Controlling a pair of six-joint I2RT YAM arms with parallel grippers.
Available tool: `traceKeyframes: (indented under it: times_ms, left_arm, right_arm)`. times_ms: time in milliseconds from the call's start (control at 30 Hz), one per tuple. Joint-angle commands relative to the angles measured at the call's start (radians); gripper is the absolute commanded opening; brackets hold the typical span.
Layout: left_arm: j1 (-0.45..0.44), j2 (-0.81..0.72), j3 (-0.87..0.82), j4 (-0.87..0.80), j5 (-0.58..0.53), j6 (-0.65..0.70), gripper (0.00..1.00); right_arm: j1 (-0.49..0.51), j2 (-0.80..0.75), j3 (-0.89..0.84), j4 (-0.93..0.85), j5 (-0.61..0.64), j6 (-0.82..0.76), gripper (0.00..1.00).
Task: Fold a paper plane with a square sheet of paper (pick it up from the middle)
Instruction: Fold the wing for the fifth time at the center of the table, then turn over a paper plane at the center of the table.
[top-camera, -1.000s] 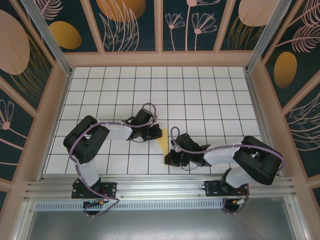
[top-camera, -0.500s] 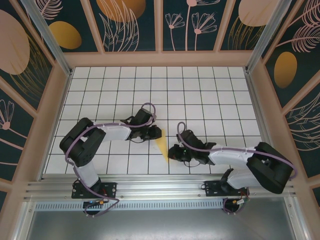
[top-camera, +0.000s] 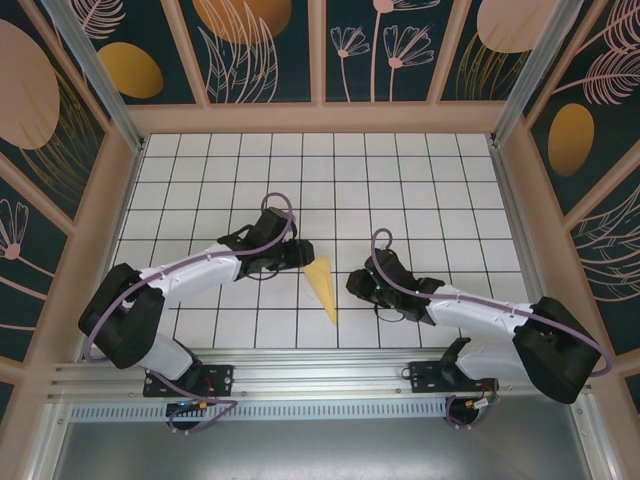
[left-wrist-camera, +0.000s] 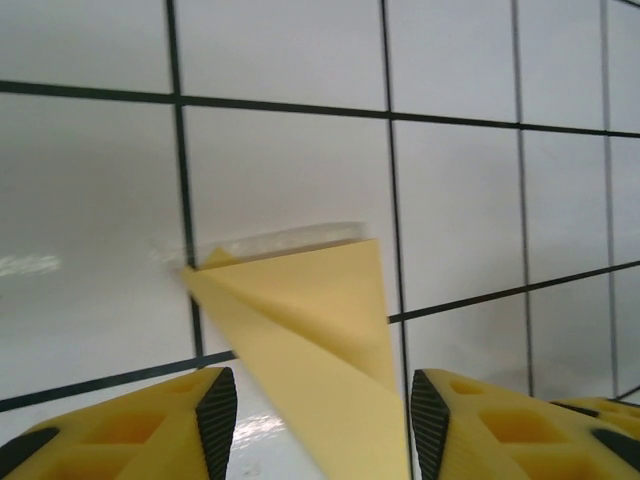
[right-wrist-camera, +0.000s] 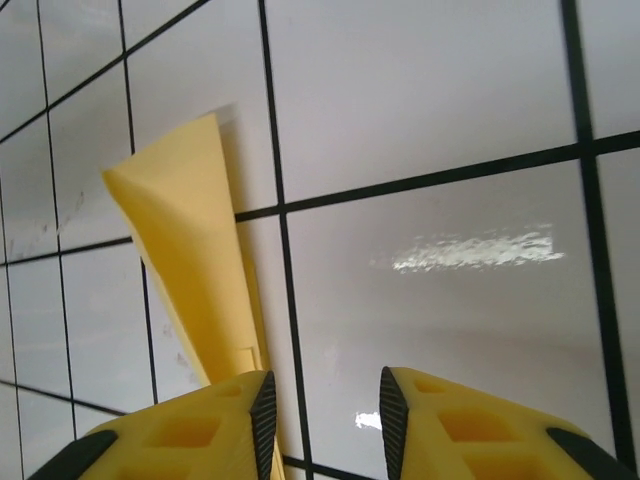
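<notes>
The square sheet of paper is folded into a slim yellow paper plane (top-camera: 323, 286). It lies on the gridded table with its wide end far and its point toward the near edge. My left gripper (top-camera: 301, 256) is open just left of the wide end. In the left wrist view the plane (left-wrist-camera: 305, 325) runs between the fingers of that gripper (left-wrist-camera: 314, 420), and neither pad presses it. My right gripper (top-camera: 356, 287) is open to the right of the plane. In the right wrist view the plane (right-wrist-camera: 188, 250) passes left of that gripper (right-wrist-camera: 322, 415), whose jaws hold nothing.
The white table (top-camera: 420, 200) with black grid lines is enclosed on three sides by tall, dark patterned panels in wooden frames (top-camera: 320, 118). An aluminium rail (top-camera: 320, 375) carrying both arm bases runs along the near edge.
Both grippers have gone from shut to open, letting go of the plane. The right gripper has moved away from the near edge, and more of the plane now shows on the table.
</notes>
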Motion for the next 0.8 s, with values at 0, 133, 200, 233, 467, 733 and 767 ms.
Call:
traceKeyframes:
  times_ms: [0,133,200,233,467,733,767]
  left_arm:
    - [-0.024,-0.020,-0.004,-0.090,-0.092,-0.025,0.53]
    - [-0.056,0.006,0.013,-0.104,-0.127,-0.040,0.54]
    - [-0.072,0.029,0.037,-0.120,-0.149,-0.044,0.54]
    - [-0.084,0.041,0.052,-0.132,-0.166,-0.042,0.55]
    - [-0.143,0.120,0.135,-0.217,-0.262,-0.066,0.59]
    - [-0.146,0.164,0.161,-0.207,-0.238,-0.084,0.62]
    - [-0.147,0.171,0.164,-0.202,-0.230,-0.084,0.62]
  right_arm:
    - [-0.007,-0.006,0.026,-0.016,0.083,0.014,0.40]
    - [-0.008,0.001,0.024,0.001,0.109,0.019,0.46]
    - [-0.008,0.012,0.034,-0.011,0.126,0.021,0.46]
    - [-0.008,0.018,0.036,-0.012,0.132,0.019,0.47]
    - [-0.010,0.034,0.019,0.011,0.178,0.050,0.47]
    - [-0.017,-0.009,-0.040,0.058,0.191,0.084,0.48]
    - [-0.019,-0.011,-0.047,0.063,0.189,0.083,0.48]
